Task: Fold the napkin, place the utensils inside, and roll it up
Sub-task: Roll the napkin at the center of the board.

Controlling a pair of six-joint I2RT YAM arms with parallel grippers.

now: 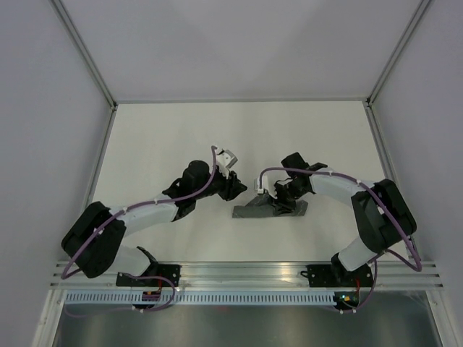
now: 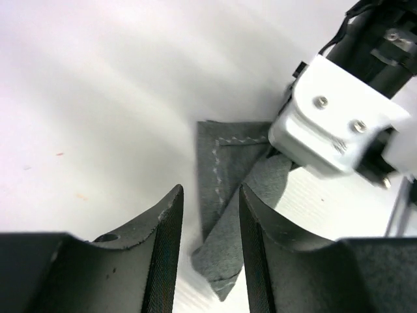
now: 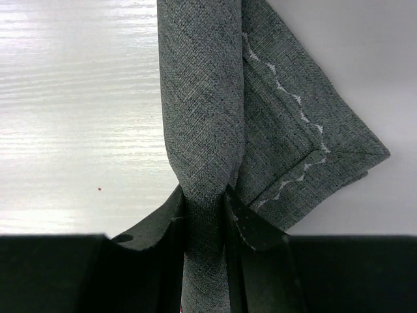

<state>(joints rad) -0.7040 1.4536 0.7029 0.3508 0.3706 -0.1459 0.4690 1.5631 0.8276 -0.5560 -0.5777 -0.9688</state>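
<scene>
Right hand (image 3: pixel 205 203) pinching bunched dark grey napkin (image 3: pixel 280 130), pale zigzag edge stitching, left hand (image 2: pixel 210 195) spread

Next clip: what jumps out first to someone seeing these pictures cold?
The dark grey napkin stands out, lying folded narrow in the middle of the white table. The right tool pinches a raised fold of it, while the left tool hangs open above one stitched end.

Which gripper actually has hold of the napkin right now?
The right gripper: its jaws are pinched on a raised fold of the napkin. The left gripper hangs open above one end of the cloth, with nothing between its jaws.
</scene>
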